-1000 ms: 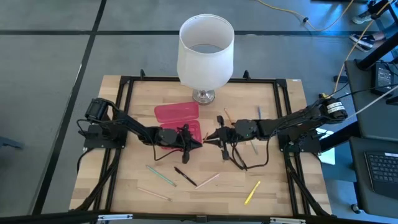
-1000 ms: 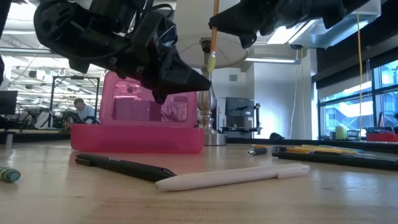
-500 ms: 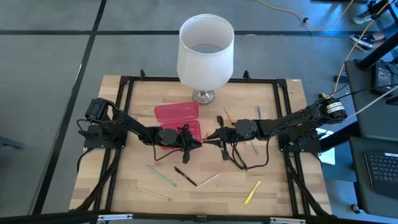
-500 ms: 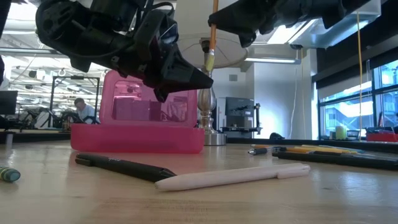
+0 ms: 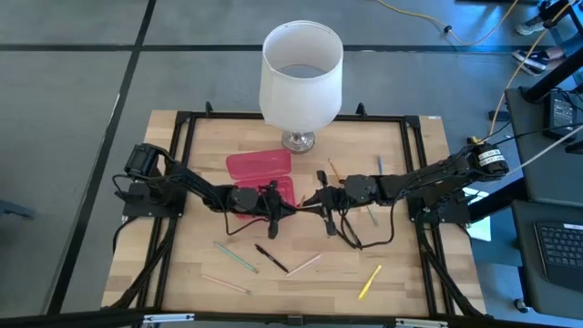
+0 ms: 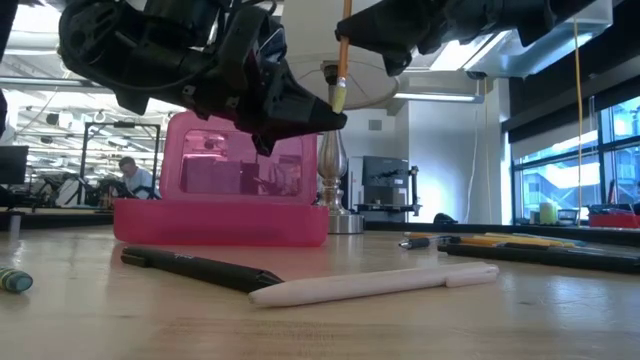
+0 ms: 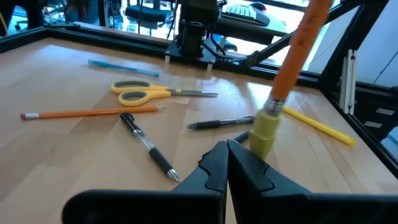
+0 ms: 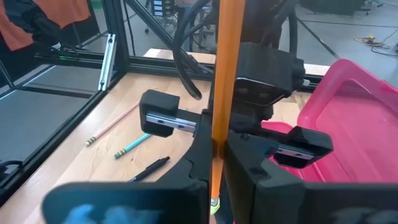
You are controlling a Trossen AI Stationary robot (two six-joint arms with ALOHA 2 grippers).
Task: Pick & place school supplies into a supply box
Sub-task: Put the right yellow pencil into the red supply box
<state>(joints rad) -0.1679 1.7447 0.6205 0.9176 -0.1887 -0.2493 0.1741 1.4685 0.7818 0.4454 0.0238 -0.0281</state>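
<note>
The right gripper [image 8: 216,155] pinches a thin orange pencil [image 6: 342,50] upright (pale eraser end down) just beside the open translucent pink plastic supply box [image 5: 260,180], above the wooden table [image 5: 392,273]. The left gripper [image 6: 325,118], fingers pressed together and empty, hovers over the box's edge, its tip just beside the eraser.

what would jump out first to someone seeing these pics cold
Mid-table, the right gripper holds an orange pencil upright, eraser end down, with the shut left gripper tip right beside it. Just behind stands the open pink supply box, and a big white lampshade looms at the table's far edge. Loose pens and pencils lie scattered on the wood, including a white pen and a black pen near the front.
</note>
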